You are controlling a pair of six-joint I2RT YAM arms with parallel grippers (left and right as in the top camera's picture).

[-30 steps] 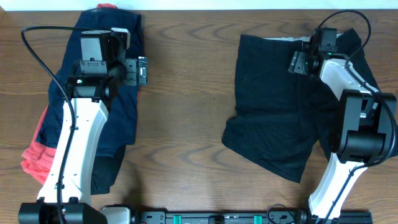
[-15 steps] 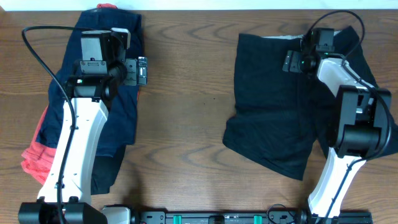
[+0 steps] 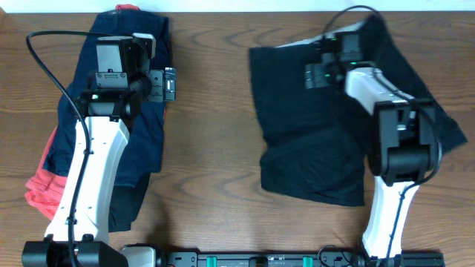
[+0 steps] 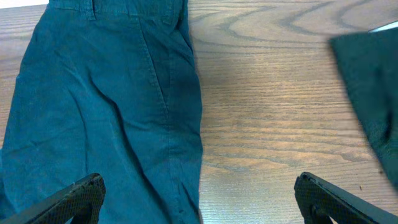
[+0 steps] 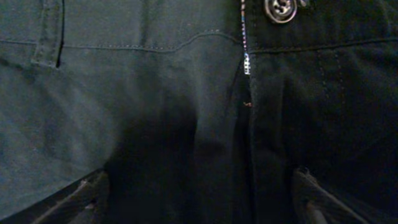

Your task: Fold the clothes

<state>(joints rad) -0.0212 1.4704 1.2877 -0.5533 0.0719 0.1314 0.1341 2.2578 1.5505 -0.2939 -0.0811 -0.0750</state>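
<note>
The black shorts (image 3: 304, 141) lie spread on the right half of the wooden table, waistband toward the far edge, with a sliver of light inner band (image 3: 293, 44) showing. My right gripper (image 3: 313, 74) is low over the waistband area. In the right wrist view the shorts (image 5: 155, 93) fill the frame, with the metal button (image 5: 280, 9) and the zip at the top. The right gripper (image 5: 196, 199) is open, its fingers wide apart against the fabric. My left gripper (image 3: 169, 84) is open and empty over the navy garment's right edge; the shorts' edge (image 4: 373, 81) shows there too.
A navy-blue garment (image 3: 152, 133) lies on the left under my left arm and also shows in the left wrist view (image 4: 106, 106). A red-orange garment (image 3: 41, 185) sticks out beneath it at the left. Bare wood (image 3: 215, 111) separates the two piles.
My right gripper has moved left along the waistband, and the shorts have slid and bunched leftward with it. The left arm has not moved.
</note>
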